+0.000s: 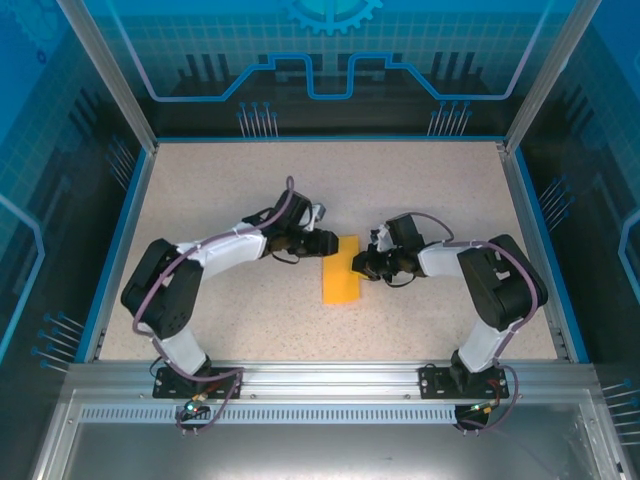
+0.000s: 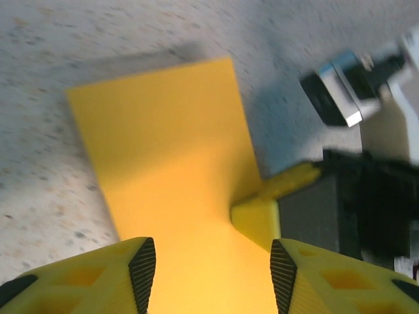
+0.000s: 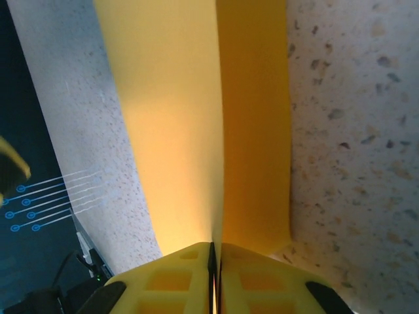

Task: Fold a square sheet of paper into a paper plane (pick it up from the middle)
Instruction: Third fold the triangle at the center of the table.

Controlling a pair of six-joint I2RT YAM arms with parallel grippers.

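Observation:
The square sheet of paper (image 1: 340, 282) is orange-yellow and lies mid-table, folded into a narrow strip. My right gripper (image 1: 360, 266) is at the strip's right edge. In the right wrist view that gripper (image 3: 213, 252) is shut on the paper (image 3: 177, 131), and two layers run away from the pinched edge. My left gripper (image 1: 332, 243) is at the strip's far end. Seen from the left wrist, it (image 2: 213, 261) stands open just above the paper (image 2: 170, 163), with nothing between its pads. A yellow fingertip of the right gripper (image 2: 258, 216) meets the paper's right edge there.
The speckled table (image 1: 220, 200) has a blue rim (image 1: 120, 240) and transparent walls on three sides. A metal rail (image 1: 320, 380) carries both arm bases at the near edge. The two wrists stand close together over the paper.

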